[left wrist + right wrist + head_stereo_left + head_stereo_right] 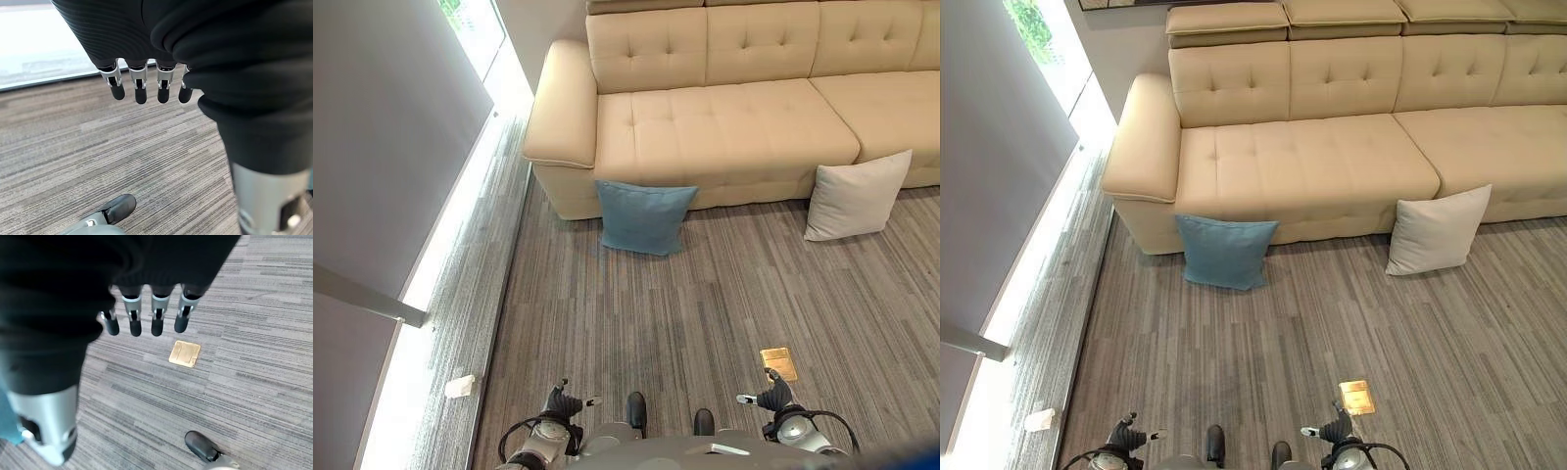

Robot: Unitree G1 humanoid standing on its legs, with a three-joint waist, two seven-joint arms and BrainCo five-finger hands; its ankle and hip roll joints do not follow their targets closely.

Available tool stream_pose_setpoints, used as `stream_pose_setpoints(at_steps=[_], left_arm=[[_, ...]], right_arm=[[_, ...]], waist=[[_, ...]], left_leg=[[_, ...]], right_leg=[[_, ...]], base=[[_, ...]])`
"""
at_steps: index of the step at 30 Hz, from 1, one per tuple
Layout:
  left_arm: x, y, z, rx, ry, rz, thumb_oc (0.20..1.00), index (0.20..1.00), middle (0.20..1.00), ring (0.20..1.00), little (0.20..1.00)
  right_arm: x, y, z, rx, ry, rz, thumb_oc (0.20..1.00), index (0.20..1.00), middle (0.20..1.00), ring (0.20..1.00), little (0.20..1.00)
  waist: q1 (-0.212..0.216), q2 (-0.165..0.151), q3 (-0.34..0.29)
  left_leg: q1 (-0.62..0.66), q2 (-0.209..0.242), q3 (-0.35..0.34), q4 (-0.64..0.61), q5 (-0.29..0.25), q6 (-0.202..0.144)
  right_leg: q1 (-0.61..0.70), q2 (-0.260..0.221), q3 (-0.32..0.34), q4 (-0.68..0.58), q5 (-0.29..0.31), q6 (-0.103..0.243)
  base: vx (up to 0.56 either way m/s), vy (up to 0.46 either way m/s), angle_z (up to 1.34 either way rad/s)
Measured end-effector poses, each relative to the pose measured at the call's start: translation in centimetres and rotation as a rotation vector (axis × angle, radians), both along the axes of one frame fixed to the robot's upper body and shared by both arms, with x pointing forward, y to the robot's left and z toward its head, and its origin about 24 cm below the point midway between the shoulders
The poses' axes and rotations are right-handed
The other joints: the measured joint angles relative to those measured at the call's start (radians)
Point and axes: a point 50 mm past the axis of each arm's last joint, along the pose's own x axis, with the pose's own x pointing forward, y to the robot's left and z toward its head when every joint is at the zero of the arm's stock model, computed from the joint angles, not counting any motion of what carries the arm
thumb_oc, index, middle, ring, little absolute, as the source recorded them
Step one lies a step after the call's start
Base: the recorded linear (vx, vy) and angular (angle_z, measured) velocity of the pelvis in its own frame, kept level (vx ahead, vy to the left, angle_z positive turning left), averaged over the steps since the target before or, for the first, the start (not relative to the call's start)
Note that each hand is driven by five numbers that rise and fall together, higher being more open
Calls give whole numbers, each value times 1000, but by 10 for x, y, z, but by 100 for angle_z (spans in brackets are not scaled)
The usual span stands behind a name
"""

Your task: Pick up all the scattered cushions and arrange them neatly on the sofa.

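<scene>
A blue cushion leans upright against the front of the beige sofa, near its left armrest. A pale grey cushion leans against the sofa front further right. Both stand on the carpet. My left hand hangs low at the near edge, well short of the cushions, and its fingers are straight and hold nothing. My right hand hangs at the lower right, fingers straight and empty above the carpet.
A brass floor plate is set in the grey striped carpet beside my right hand. A bright window strip and a grey wall panel run along the left. A small white block lies by the window strip.
</scene>
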Motion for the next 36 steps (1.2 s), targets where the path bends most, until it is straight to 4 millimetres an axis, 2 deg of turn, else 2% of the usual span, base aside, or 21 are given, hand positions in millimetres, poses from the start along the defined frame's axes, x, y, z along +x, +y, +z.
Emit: stream_pose_setpoints(at_steps=[11,16,18,19,20,21,22,23,24,25,26,28,29,30,31,32,33,34,35,36], left_arm=[[-15,6,-4,-1,54,52,1000,1000,1000,1000,1000],[-16,8,-5,-11,73,52,1000,1000,1000,1000,1000],[-10,7,-4,-22,65,43,1000,1000,1000,1000,1000],[-10,4,-4,-31,64,40,1000,1000,1000,1000,1000],[-1,3,-3,-34,53,36,1000,1000,1000,1000,1000],[4,1,-2,-38,43,28,1000,1000,1000,1000,1000],[10,2,0,-31,27,17,1000,1000,1000,1000,1000],[10,6,1,-23,22,19,1000,1000,1000,1000,1000],[13,8,2,-18,13,17,1000,1000,1000,1000,1000],[15,9,3,-16,10,16,1000,1000,1000,1000,1000],[14,11,3,-12,13,18,1000,1000,1000,1000,1000],[13,9,2,-27,22,12,1000,1000,1000,1000,1000],[15,8,3,-31,19,9,1000,1000,1000,1000,1000],[12,8,2,-33,23,14,1000,1000,1000,1000,1000],[10,4,1,-46,26,11,1000,1000,1000,1000,1000],[10,1,0,-59,24,15,1000,1000,1000,1000,1000],[10,0,0,-65,24,16,1000,1000,1000,1000,1000],[19,0,2,-78,3,24,1000,1000,1000,1000,1000],[22,-1,3,-80,-5,24,1000,1000,1000,1000,1000],[26,-1,5,-90,-28,34,1000,1000,1000,1000,1000]], right_arm=[[-6,2,-3,25,44,16,1000,1000,1000,1000,1000],[-4,1,-4,27,60,29,1000,1000,1000,1000,1000],[2,-1,-2,20,64,52,1000,1000,1000,1000,1000],[5,-4,-1,11,66,59,1000,1000,1000,1000,1000],[7,-3,0,7,64,79,1000,1000,1000,1000,1000],[17,-8,4,-13,44,99,1000,1000,1000,1000,1000],[20,-13,6,-18,29,80,1000,1000,1000,1000,1000],[21,-14,7,-24,32,82,1000,1000,1000,1000,1000],[23,-12,7,-21,28,87,1000,1000,1000,1000,1000],[23,-10,7,-13,28,92,1000,1000,1000,1000,1000],[22,-7,6,-2,31,101,1000,1000,1000,1000,1000],[21,-5,5,4,36,103,1000,1000,1000,1000,1000],[21,-4,5,7,39,104,1000,1000,1000,1000,1000],[19,-1,4,15,47,103,1000,1000,1000,1000,1000],[12,-2,1,19,64,98,1000,1000,1000,1000,1000],[10,-3,0,18,71,94,1000,1000,1000,1000,1000],[11,-3,1,18,68,94,1000,1000,1000,1000,1000],[12,-3,1,24,58,82,1000,1000,1000,1000,1000],[15,-5,2,22,52,76,1000,1000,1000,1000,1000],[18,-8,4,18,40,64,1000,1000,1000,1000,1000]], waist=[[7,-16,-34],[33,-20,-40],[31,-16,-14],[32,4,0],[31,5,19],[24,13,50],[14,4,69],[15,-4,61],[16,-14,59],[13,-17,57],[7,-28,57],[-4,-36,57],[-14,-35,57],[-17,-36,58],[-25,-29,40],[-18,-25,37],[-13,-27,38],[-1,-53,37],[10,-62,39],[22,-68,42]], left_leg=[[7,0,-3,-4,-6,-4],[-15,-11,-2,1,-10,2],[-15,-42,0,1,-31,32],[-13,-26,-16,-1,-29,45],[1,-40,-25,2,-40,59],[5,-40,-33,25,-55,73],[22,-53,-36,43,-71,91],[23,-66,-37,39,-77,97],[30,-72,-39,30,-78,98],[37,-74,-54,19,-78,97],[38,-81,-71,13,-78,97],[61,-101,-103,5,-92,90],[71,-102,-120,9,-99,87],[94,-101,-141,10,-105,75],[118,-90,-176,14,-124,50],[130,-78,-177,27,-137,30],[119,-77,-176,57,-145,17],[30,-96,-161,255,-182,-40],[-28,-98,-145,380,-198,-65],[-111,-93,-112,546,-195,-80]], right_leg=[[6,0,-2,0,-2,1],[-19,-9,2,7,-4,7],[-69,-35,12,102,-40,30],[-109,-35,10,198,-64,47],[-184,-55,2,377,-87,62],[-270,-80,-2,591,-84,78],[-367,-122,-2,781,-61,121],[-416,-128,24,793,-75,133],[-440,-129,31,748,-77,131],[-435,-113,30,630,-84,123],[-415,-91,29,454,-78,115],[-391,-55,39,298,-27,67],[-362,-38,45,234,-8,61],[-326,-15,44,214,17,36],[-262,-5,46,149,85,-7],[-226,7,38,117,112,-35],[-205,7,25,93,117,-40],[-143,-7,4,14,130,-55],[-129,-11,-2,4,129,-65],[-115,-15,-8,4,112,-91]], base=[[59,18,0],[61,106,-2],[91,206,-17],[101,191,-28],[141,214,-18],[131,68,13],[223,12,29],[245,-40,31],[238,-83,20],[261,-138,34],[201,-110,38],[199,-182,53],[200,-217,63],[145,-169,89],[122,-190,79],[84,-181,67],[46,-165,55],[70,-170,54],[60,-129,51],[93,-99,25]])
